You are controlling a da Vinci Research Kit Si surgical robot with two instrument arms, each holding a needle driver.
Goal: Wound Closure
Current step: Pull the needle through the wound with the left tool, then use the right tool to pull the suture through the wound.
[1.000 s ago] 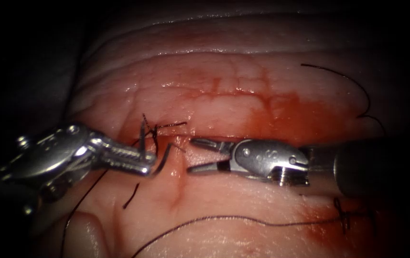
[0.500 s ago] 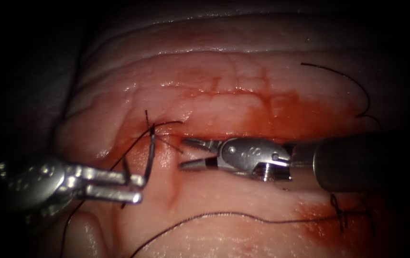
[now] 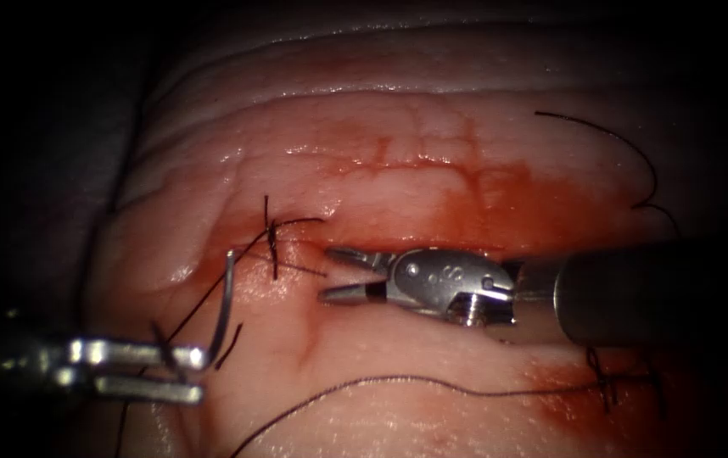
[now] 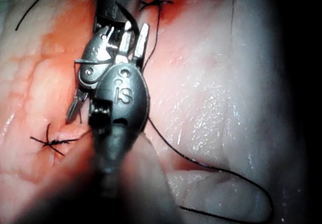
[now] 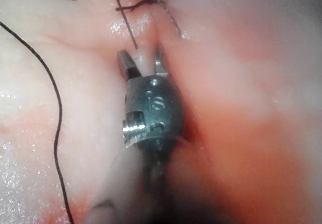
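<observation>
Endoscope view: pale, red-stained pork tissue (image 3: 398,161), and the risk is plain. The right arm's steel needle driver (image 3: 327,274) rests on the cut (image 3: 306,335) with fingers parted, holding nothing; they could snag the knotted black stitch (image 3: 272,227) just beside them. The left arm's needle driver (image 3: 198,373) has its fingers clamped around the middle of the curved silver needle (image 3: 226,297), which is clear of the tissue, left of the cut. That grip could let the needle twist or tug the trailing dark thread (image 3: 381,386).

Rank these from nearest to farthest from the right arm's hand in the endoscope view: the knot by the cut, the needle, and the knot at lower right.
From the right hand:
1. Knot by the cut, just to its upper left.
2. Needle, further left, out of the tissue, held around its middle by the left hand.
3. Lower-right knot, beyond the shaft.
</observation>
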